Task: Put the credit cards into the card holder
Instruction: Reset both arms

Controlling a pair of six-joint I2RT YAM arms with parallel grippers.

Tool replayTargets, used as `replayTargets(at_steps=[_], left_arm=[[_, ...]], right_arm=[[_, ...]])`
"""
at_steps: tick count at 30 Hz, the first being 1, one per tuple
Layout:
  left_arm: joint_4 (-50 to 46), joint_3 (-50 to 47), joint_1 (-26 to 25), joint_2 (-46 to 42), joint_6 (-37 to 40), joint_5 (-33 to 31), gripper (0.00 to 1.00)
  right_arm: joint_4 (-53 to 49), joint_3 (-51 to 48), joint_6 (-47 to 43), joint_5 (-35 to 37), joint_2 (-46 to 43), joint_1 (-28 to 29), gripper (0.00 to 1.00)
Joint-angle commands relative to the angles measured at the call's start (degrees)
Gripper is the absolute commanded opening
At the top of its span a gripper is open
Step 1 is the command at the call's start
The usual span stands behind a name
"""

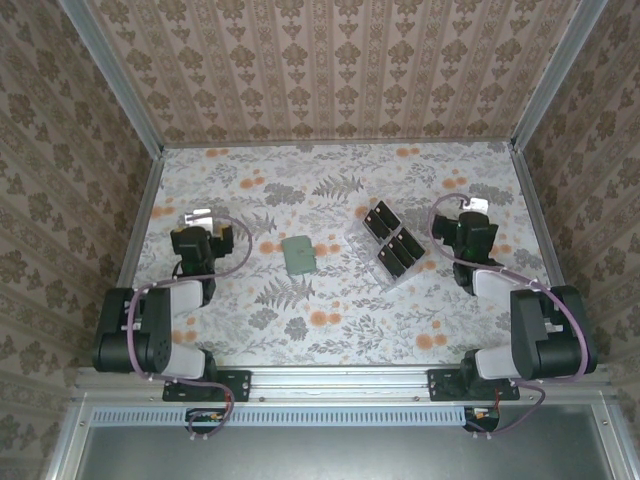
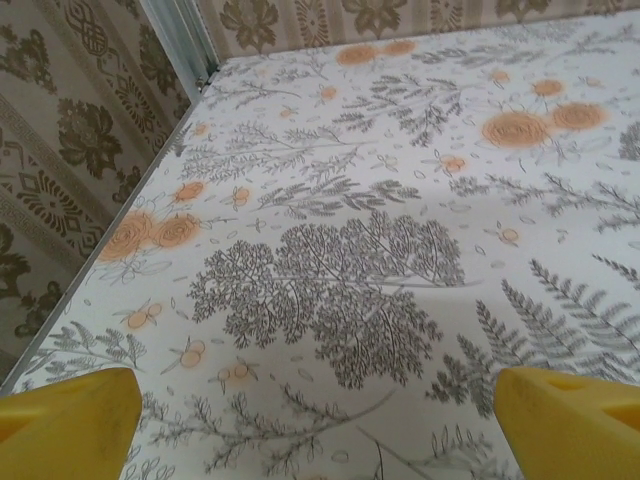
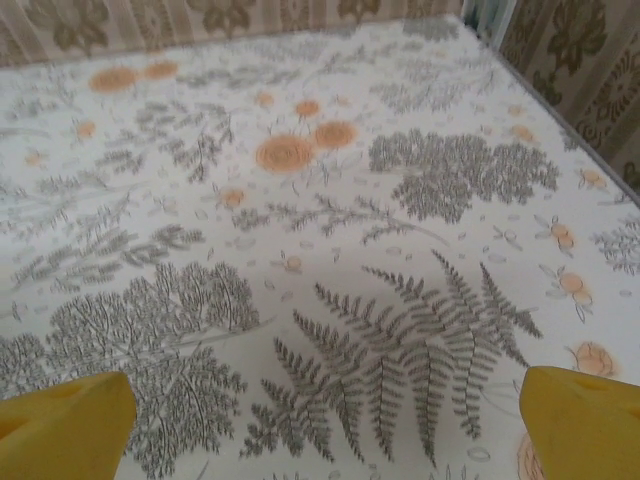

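Note:
The card holder [image 1: 299, 256], a small flat grey-green case, lies closed left of the table's centre. To its right, several dark credit cards [image 1: 392, 243] lie in rows on a clear plastic sheet [image 1: 361, 235]. My left gripper [image 1: 200, 217] hangs at the left, well apart from the holder. In the left wrist view it [image 2: 320, 430] is open, yellow fingertips [image 2: 70, 420] wide apart over bare cloth. My right gripper [image 1: 472, 205] sits to the right of the cards. The right wrist view shows it [image 3: 325, 425] open too, with nothing between its fingertips [image 3: 580, 420].
A floral cloth [image 1: 330, 320] covers the table. Patterned walls with metal frame posts [image 1: 120, 80] close in the left, back and right sides. The left wall's edge [image 2: 130, 200] runs close to the left gripper. The right wall [image 3: 570, 60] stands near the right gripper.

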Motion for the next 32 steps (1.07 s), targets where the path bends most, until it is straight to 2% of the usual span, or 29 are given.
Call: replayTargets(at_steps=[1, 6, 8, 11, 32], left_arm=[[8.0, -0.9, 0.6, 3.0, -0.5, 1.9, 1.00], [9.4, 0.1, 0.8, 6.3, 0.1, 2.5, 1.00], [9.1, 0.2, 1.4, 6.3, -0.3, 4.0, 1.00], [8.4, 0.4, 1.8, 6.2, -0.5, 4.6, 1.00], [8.5, 0.4, 1.9, 6.2, -0.6, 5.0, 1.00]], right_arm=[[15.6, -5.1, -0.4, -3.6, 2.5, -0.8, 1.00], [28.6, -8.2, -3.0, -10.2, 9.4, -0.9, 1.00], [20.7, -5.7, -4.1, -13.0, 7.8, -0.9, 1.00], [18.3, -3.7, -4.5, -14.6, 8.5, -0.9, 1.00], [18.1, -3.6, -5.6, -14.1, 8.4, -0.1, 1.00]])
